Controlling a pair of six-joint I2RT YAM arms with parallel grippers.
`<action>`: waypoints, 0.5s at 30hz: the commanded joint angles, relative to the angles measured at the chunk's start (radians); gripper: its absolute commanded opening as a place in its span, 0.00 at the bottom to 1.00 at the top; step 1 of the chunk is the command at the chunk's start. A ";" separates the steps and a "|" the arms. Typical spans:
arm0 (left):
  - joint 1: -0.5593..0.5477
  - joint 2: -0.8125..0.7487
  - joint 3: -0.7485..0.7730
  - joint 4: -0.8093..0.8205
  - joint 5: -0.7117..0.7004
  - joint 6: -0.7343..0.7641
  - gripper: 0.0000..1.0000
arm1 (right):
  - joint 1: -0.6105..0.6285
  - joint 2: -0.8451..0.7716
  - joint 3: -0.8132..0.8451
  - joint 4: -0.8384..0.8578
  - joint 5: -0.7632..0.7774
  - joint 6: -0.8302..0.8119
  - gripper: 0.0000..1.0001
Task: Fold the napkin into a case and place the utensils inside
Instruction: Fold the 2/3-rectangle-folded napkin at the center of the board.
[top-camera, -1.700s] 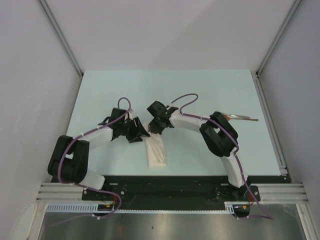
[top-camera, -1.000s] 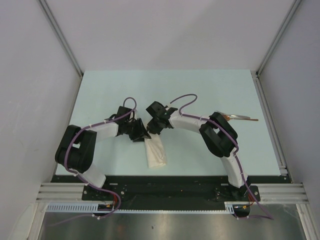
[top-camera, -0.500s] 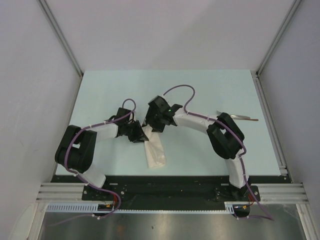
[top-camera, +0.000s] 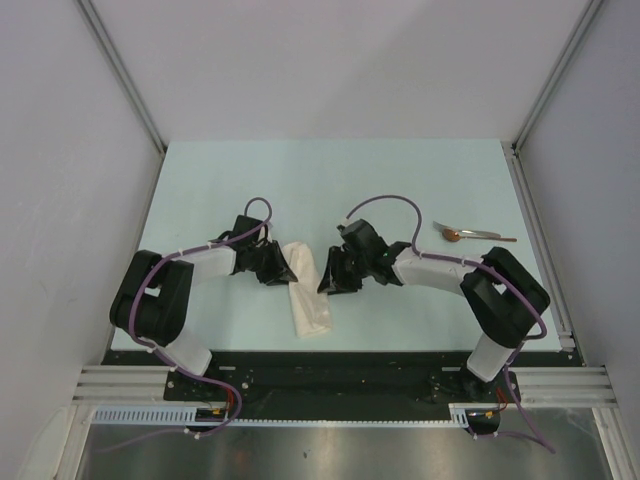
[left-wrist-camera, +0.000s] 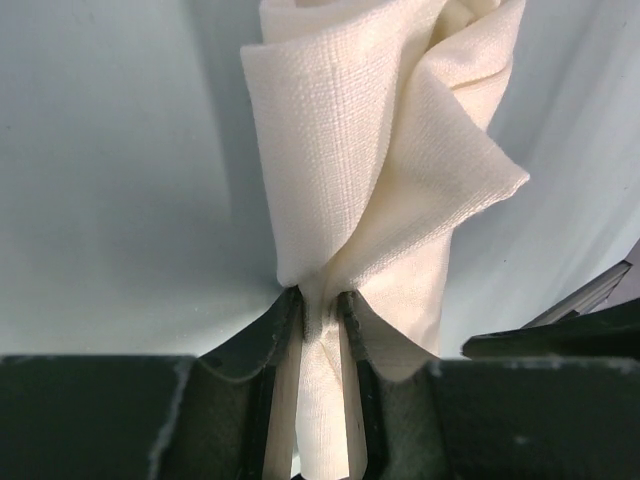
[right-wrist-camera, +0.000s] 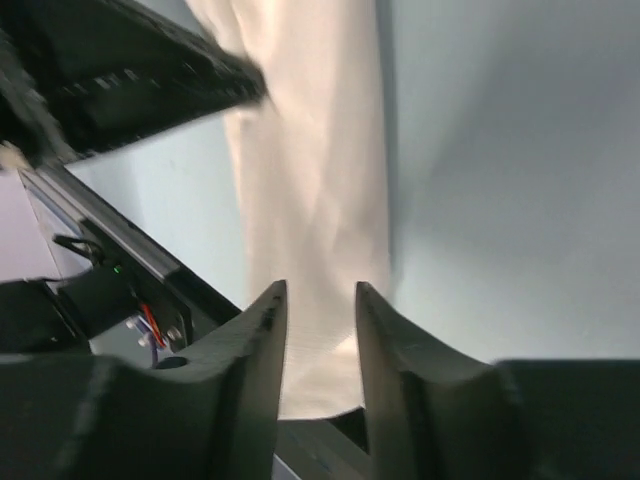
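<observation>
Folded cream cloth napkin (left-wrist-camera: 370, 150) is pinched by the left gripper (left-wrist-camera: 318, 300) near the pale table's (top-camera: 420, 180) front edge; the right gripper (right-wrist-camera: 320, 295) is seen narrowly open, empty.

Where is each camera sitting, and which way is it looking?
Top camera: above and behind the robot, looking down at the table; shows the left arm, right arm, left pincer, right pincer, napkin and spoon.
Left wrist camera: on the left arm, looking along the left pincer, which pinches the napkin.
Right wrist camera: on the right arm, looking past the open right pincer at the napkin.
Shared: all three see the napkin.
</observation>
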 joint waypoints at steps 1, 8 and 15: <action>0.007 -0.025 0.012 -0.043 -0.028 0.033 0.25 | 0.004 -0.076 -0.103 0.244 -0.082 0.018 0.31; 0.010 -0.048 0.004 -0.039 -0.036 0.030 0.25 | 0.076 -0.032 -0.127 0.358 -0.076 0.070 0.19; 0.030 -0.113 0.011 -0.040 -0.037 0.025 0.35 | 0.136 0.041 -0.132 0.399 -0.047 0.122 0.13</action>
